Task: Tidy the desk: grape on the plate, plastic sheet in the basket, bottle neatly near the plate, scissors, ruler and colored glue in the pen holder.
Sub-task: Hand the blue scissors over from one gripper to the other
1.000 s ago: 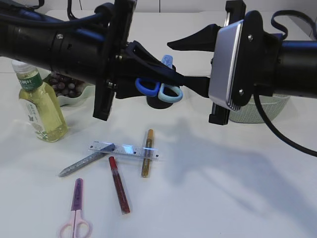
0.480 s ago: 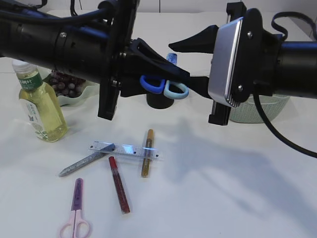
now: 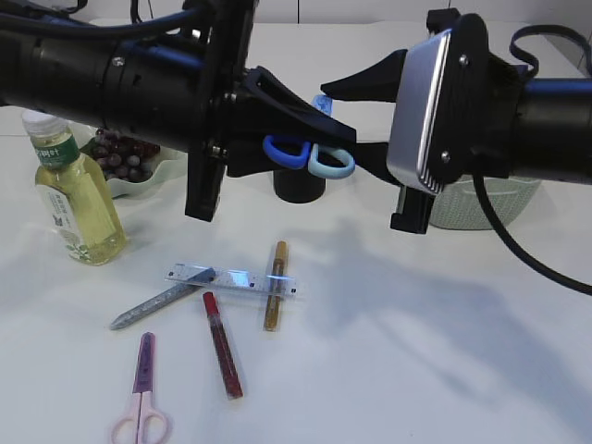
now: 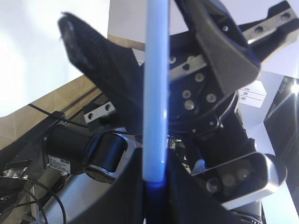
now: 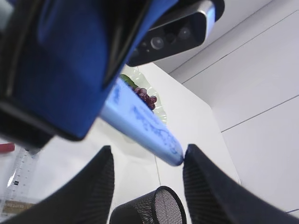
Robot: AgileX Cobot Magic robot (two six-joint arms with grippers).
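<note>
Two arms met in mid-air above the pen holder (image 3: 298,188), passing blue scissors (image 3: 308,157) between them. The left gripper (image 3: 319,139) was clamped on the scissors, whose blades ran up between its fingers in the left wrist view. The right gripper (image 3: 370,111) stood with its jaws apart around the blade tip (image 5: 159,137), not yet closed on it. The handles hung well above the pen holder's rim. Left of the pen holder, grapes (image 3: 118,157) already lay on the plate (image 3: 157,176), and the bottle (image 3: 74,199) stood near it. In front of the pen holder, the ruler (image 3: 231,277), three glue sticks (image 3: 222,344) and pink scissors (image 3: 141,393) lay on the table. The likely danger was a fumbled handover: if the left jaws released before the right had firm hold of the thin, slippery blade, the scissors could drop, miss the holder or knock it over.
</note>
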